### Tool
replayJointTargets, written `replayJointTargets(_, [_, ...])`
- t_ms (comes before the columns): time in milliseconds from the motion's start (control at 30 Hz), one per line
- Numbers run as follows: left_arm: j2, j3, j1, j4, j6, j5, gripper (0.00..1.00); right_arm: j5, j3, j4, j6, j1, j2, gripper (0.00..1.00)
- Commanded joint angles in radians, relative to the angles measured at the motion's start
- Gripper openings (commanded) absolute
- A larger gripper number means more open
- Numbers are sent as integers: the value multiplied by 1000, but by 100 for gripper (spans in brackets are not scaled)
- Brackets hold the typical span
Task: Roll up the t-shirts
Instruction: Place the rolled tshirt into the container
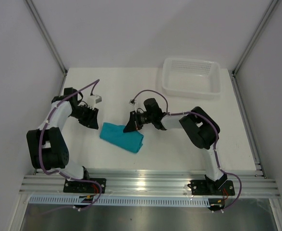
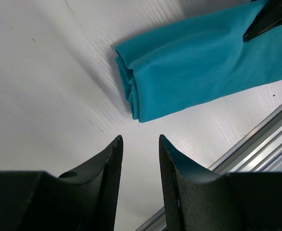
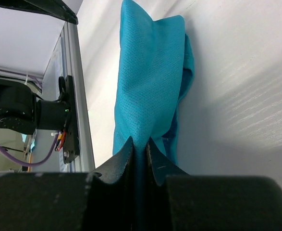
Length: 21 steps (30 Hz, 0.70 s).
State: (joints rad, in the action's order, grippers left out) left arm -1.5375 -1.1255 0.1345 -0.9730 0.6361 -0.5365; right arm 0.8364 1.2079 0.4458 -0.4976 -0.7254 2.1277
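The teal t-shirt [image 1: 122, 137] lies as a short folded bundle on the white table between the two arms. In the left wrist view its layered end [image 2: 131, 86] points toward my left gripper [image 2: 141, 142]. That gripper stands open with bare table between its fingers, a short way from the cloth. In the top view it [image 1: 94, 125] sits just left of the bundle. My right gripper [image 3: 140, 143] is shut on a pinched ridge of the t-shirt [image 3: 150, 86] at the bundle's upper right edge [image 1: 128, 128]. One right fingertip [image 2: 270, 19] shows on the cloth.
A white plastic basket [image 1: 192, 77] stands at the back right of the table. An aluminium rail [image 1: 150, 183] runs along the near edge, close to the bundle [image 3: 76, 96]. White walls enclose the left, back and right sides.
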Motion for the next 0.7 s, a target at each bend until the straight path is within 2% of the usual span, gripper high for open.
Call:
replayJointTargets(0, [-3,10,2,8,1,-77,39,-26,7,28,-30,-14,-22,0])
replayJointTargets(67, [-9,18,-7,22,-7,-68,40,-31,2,31,-53,-11,-9,1])
replayJointTargets(100, [-15,23,-12,33,-9,-68,40,-28,5,25,-62,-11,-5,6])
replayJointTargets(233, [-38,6,-42,80,-13,-59,42,-57,18,-61,-16,0,5,43])
replayJointTargets(333, [-44,-22,-62,102,-13,-57,43,-109,42,-178,88,6,-20,56])
replayJointTargets(433, [-65,-55,-75,123,-12,-92,45,-186,84,-310,198,9,-54,59])
replayJointTargets(667, [-116,-88,-101,143,11,-143,49,-244,68,-395,290,46,-163,68])
